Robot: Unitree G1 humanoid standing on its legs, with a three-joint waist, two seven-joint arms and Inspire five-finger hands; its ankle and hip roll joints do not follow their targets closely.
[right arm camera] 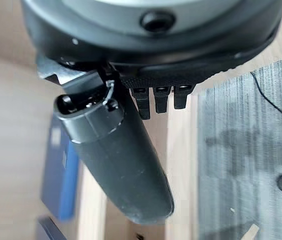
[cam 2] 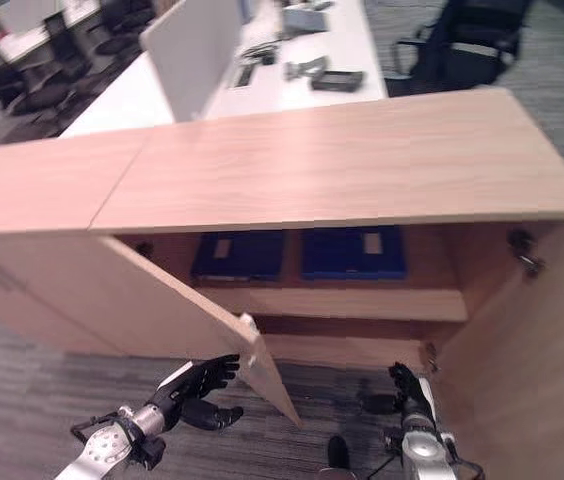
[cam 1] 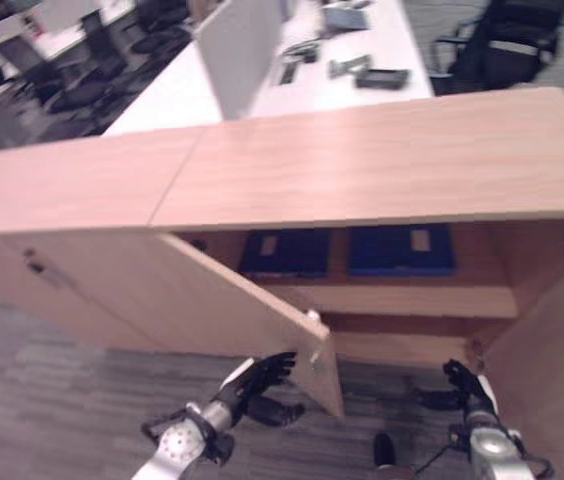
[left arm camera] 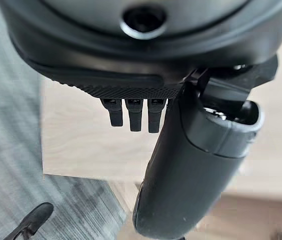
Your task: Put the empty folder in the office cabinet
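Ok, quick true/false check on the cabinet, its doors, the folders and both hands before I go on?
1. Both cabinet doors stand open. True.
2. Two blue folders lie on the upper shelf. True.
3. The left hand holds a folder. False: it is empty, fingers relaxed, beside the left door.
4. The right hand grips the right door. False: it hangs free, low in front of the cabinet.
5. The folders stand upright on the floor. False: they lie flat inside the cabinet.
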